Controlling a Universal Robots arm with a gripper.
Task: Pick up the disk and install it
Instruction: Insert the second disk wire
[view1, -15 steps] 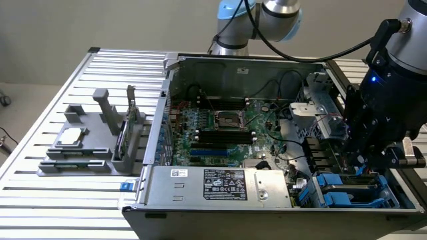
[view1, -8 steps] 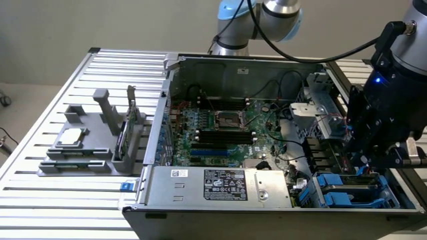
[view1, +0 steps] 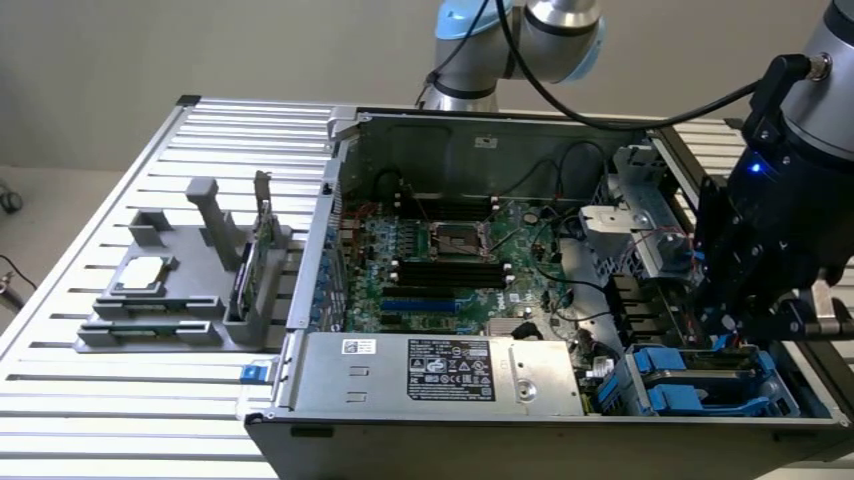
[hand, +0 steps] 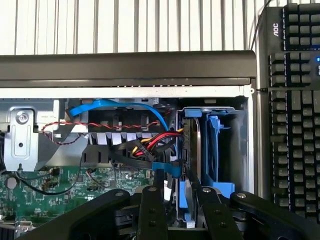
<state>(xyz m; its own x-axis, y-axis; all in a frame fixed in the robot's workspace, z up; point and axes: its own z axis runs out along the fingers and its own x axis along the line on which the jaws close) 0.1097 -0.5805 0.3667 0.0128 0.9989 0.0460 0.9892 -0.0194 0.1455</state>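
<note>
The disk (hand: 192, 145) stands on edge in the blue-railed drive bay (hand: 216, 145) at the corner of the open computer case (view1: 534, 125). My gripper (hand: 180, 192) is above that bay, its fingers apart, not shut on the disk. In the exterior view, the black gripper (view1: 741, 335) hangs over the blue bay (view1: 681, 385) at the case's lower right. The disk's top edge shows in the bay there.
Red, yellow and blue cables (hand: 150, 142) run right beside the bay. A power supply (view1: 454, 370) and motherboard (view1: 454, 260) fill the case. A black keyboard (hand: 295, 100) lies outside it. A grey holder (view1: 174, 300) on the exterior view's left carries a processor chip (view1: 144, 273) and a green card (view1: 247, 270).
</note>
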